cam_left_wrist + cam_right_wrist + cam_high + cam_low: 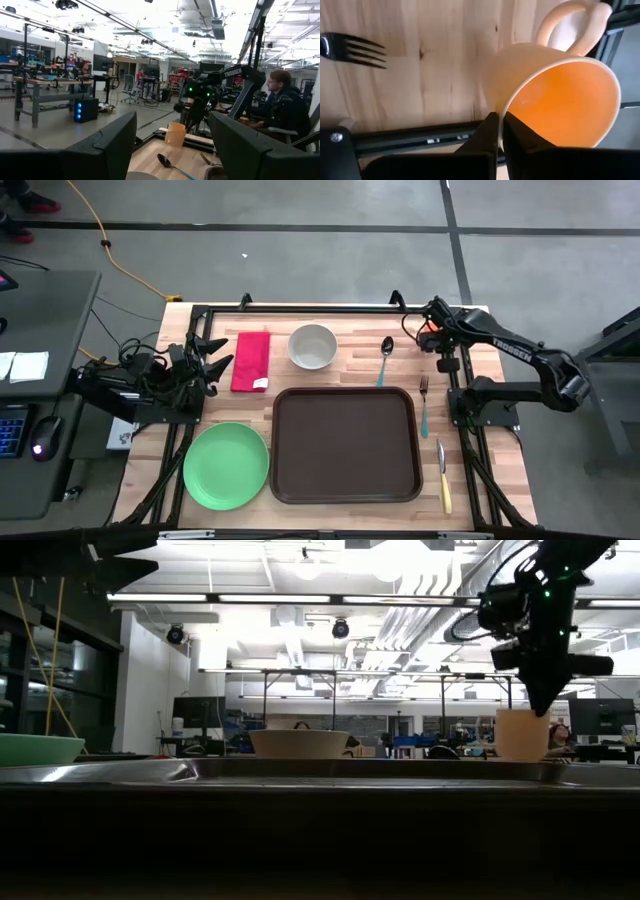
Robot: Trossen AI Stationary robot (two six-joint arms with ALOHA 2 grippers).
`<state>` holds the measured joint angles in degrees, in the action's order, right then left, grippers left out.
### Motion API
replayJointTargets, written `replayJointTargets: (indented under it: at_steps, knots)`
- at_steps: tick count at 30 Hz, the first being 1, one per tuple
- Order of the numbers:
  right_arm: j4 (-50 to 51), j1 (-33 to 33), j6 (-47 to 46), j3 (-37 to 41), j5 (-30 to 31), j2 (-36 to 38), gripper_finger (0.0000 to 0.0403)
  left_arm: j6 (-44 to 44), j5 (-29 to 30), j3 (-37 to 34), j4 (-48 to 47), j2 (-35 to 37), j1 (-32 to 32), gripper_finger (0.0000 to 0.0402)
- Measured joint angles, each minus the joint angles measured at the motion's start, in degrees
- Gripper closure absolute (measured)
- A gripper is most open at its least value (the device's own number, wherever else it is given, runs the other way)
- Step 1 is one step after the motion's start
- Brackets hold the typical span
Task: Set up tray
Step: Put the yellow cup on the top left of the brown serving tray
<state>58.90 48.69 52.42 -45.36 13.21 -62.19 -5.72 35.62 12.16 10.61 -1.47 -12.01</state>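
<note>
A wooden table point(300, 405) is sitting under 2 dark robot arms, seen from straight above. The tray point(346, 445), dark brown with rounded corners and a raised rim, is lying flat near the table's front middle, with nothing on it. A green plate point(226, 466) is lying just beside it on the left. Behind the tray, a red napkin point(251, 361), a white bowl point(313, 345) and a spoon point(385, 359) are lined up. A fork point(424, 404) and a knife point(443, 475) are lying along the tray's right side.

The right gripper point(498, 131) is working at the table's back right corner, its jaws clamping the rim of an orange mug point(560, 102), 1 finger inside and 1 outside. The left gripper point(212, 358) is waiting at the left edge near the napkin, jaws standing wide apart and holding nothing.

The tray is looking stiff, light and smooth, probably slippery plastic. Being so wide, it would likely tip if pinched at 1 point; the raised rim at the middle of a long side seems the best hold, though sliding it may be safer. It looks unlikely to break.
</note>
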Motion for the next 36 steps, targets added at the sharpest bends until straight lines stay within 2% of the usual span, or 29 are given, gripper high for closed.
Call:
replayJointTargets:
  at_steps: [7,17,21,27,36]
  knots:
    - [5.8,-5.2,-5.3,-6.8,0.7,0.0,0.0402,0.0,0.0,0.0,0.5,-3.1,0.0,0.0119]
    - [13.8,-20.9,-21.3,-15.2,0.6,-3.2,0.0402,-5.8,-3.9,0.0,14.1,-12.9,0.0,0.0119]
    - [14.5,-26.6,-25.7,-19.6,0.0,-7.3,0.0402,-6.1,-4.5,1.2,14.3,-16.5,0.0,0.0119]
    - [14.6,-33.4,-29.9,-27.3,-2.5,-14.2,0.0402,-6.1,-6.8,6.9,7.7,-21.7,0.0,0.0119]
    - [16.0,-40.7,-33.5,-41.1,-2.7,-24.5,0.0403,-4.5,-7.9,17.6,-6.1,-29.5,0.0,0.0119]
